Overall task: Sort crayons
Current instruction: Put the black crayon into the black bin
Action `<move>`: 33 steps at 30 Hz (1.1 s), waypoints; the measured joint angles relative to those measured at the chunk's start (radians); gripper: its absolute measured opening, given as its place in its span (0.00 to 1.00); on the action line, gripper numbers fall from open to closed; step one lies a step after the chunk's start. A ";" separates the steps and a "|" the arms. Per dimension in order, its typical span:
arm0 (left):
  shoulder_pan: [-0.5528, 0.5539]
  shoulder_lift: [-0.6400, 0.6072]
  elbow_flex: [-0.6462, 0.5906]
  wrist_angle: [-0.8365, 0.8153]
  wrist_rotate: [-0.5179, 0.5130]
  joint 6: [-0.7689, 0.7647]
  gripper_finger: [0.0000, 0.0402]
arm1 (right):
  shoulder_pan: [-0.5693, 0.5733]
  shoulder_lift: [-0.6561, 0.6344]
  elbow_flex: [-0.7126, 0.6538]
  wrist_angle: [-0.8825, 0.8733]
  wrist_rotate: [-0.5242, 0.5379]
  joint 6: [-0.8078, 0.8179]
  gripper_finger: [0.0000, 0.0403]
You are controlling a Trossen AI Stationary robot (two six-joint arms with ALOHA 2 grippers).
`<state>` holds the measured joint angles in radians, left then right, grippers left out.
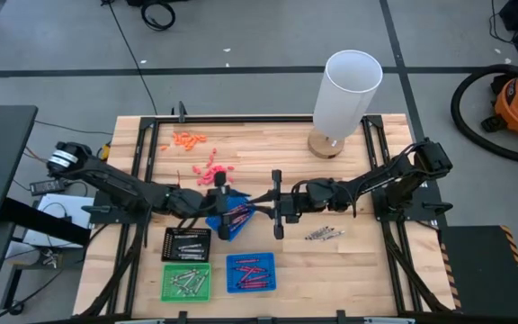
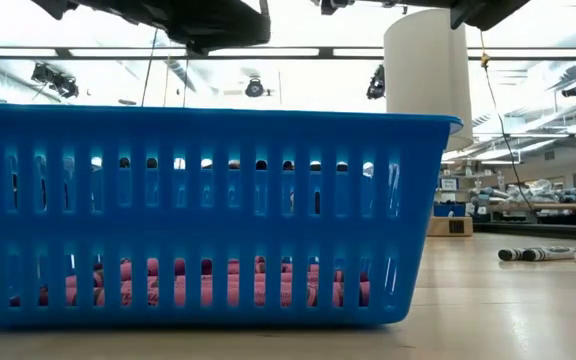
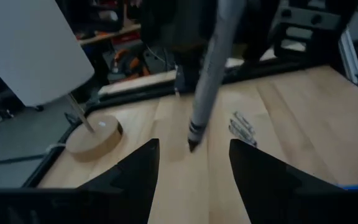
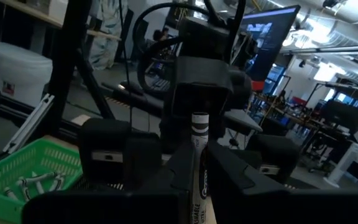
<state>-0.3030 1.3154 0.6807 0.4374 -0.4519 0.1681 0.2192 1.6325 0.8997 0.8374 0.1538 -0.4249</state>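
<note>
My right gripper (image 4: 199, 155) is shut on a grey crayon (image 4: 199, 134) above the table's middle. My left gripper (image 3: 194, 144) faces it from the left, open, its fingers standing on either side of the crayon's free tip (image 3: 193, 143) in that view; whether they touch it I cannot tell. In the high view the two grippers (image 1: 227, 198) (image 1: 266, 200) meet over a tilted blue tray (image 1: 227, 222). Loose grey crayons (image 1: 324, 234) lie flat on the table to the right. A green tray (image 1: 187, 281) holds grey crayons and a blue tray (image 1: 251, 273) holds red ones. My right gripper pinches the grey crayon's labelled body (image 4: 197, 183) between its two fingers. The fingers come about level from the table's right side and lie along the crayon. Its dark-banded end (image 4: 199, 121) sticks out past the fingertips toward my left gripper. The crayon is clear of the table.
A black tray (image 1: 187, 243) stands above the green one. Pink and orange bits (image 1: 207, 169) (image 1: 187, 139) lie scattered at the far left. A white cylinder on a round wooden base (image 1: 349, 90) stands at the far right. In the low view the blue tray's wall (image 2: 208, 215) fills the foreground.
</note>
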 joint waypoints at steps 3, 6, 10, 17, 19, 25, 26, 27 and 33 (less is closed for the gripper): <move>0.004 0.020 0.000 0.076 0.001 0.015 0.51 | 0.000 0.000 0.000 -0.003 -0.002 0.004 0.10; 0.005 0.026 0.000 0.126 0.001 0.030 0.51 | 0.000 0.000 0.000 -0.004 -0.001 0.004 0.10; 0.006 0.026 0.000 0.135 0.002 0.031 0.47 | 0.000 0.000 0.000 -0.005 -0.002 0.004 0.10; 0.006 0.026 0.000 0.136 0.004 0.004 0.29 | 0.000 0.000 0.000 -0.016 -0.001 0.004 0.10; 0.006 0.026 0.000 0.132 0.005 0.003 0.24 | -0.004 0.000 0.000 -0.030 -0.001 0.004 0.10; 0.002 0.026 0.000 0.130 0.004 0.001 0.10 | -0.013 0.000 -0.001 -0.046 0.001 0.041 0.12; 0.002 0.026 0.000 0.130 0.004 0.001 0.09 | -0.013 0.000 -0.001 -0.046 0.001 0.048 0.13; 0.002 0.026 0.000 0.131 0.004 0.000 0.08 | -0.014 0.000 -0.001 -0.048 0.001 0.052 0.13; 0.001 0.026 0.000 0.135 0.004 -0.007 0.09 | -0.014 0.001 -0.001 -0.073 0.001 0.066 0.23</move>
<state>-0.3016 1.3418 0.6807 0.5726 -0.4477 0.1611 0.2050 1.6333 0.8989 0.7644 0.1551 -0.3585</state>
